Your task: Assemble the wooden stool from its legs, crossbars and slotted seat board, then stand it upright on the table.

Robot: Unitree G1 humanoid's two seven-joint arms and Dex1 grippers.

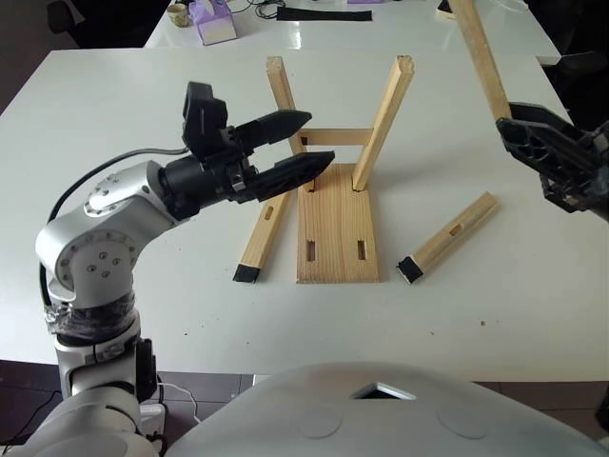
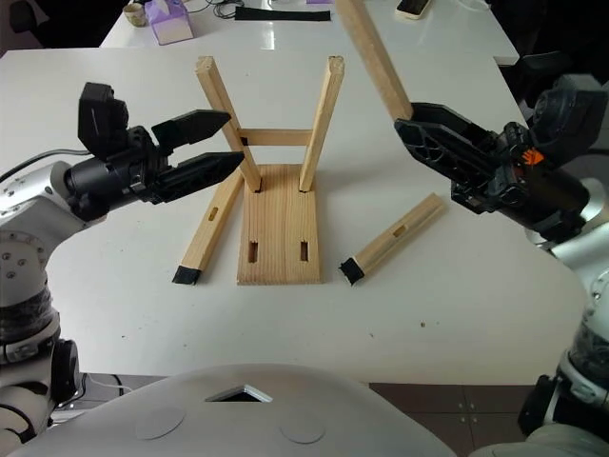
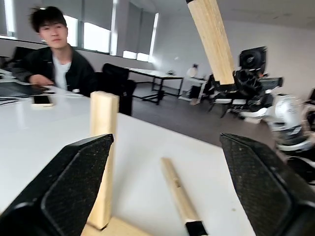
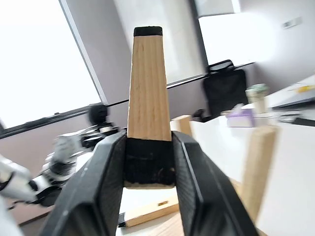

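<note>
At the left of the head view, the left claw (image 1: 319, 138) hung above the white table (image 1: 124, 133), its two black fingers spread wide with nothing between them. Its tips lay over the lower part of the left upright leg (image 1: 282, 93); whether they touched that leg could not be told. In its wrist view the right upright leg stood beyond the fingers, close to one of them.

Below the claw a loose leg (image 1: 263, 231) lay flat, black-capped end toward the bottom of the frame, just beside the left edge of the slotted seat board (image 1: 335, 233). The board lay flat at centre frame. Two legs stood tilted out of its far end: the left one and the right upright leg (image 1: 384, 119), joined by a crossbar (image 1: 338, 136).

Right of the board, apart from it, another loose leg (image 1: 449, 238) lay on a diagonal, its capped end nearest the board.

At the right edge, the right claw (image 4: 148, 167) was raised off the table and pinched the bottom end of a held leg (image 2: 366, 48) between both fingers. That leg slanted up toward the top of the frame.
</note>
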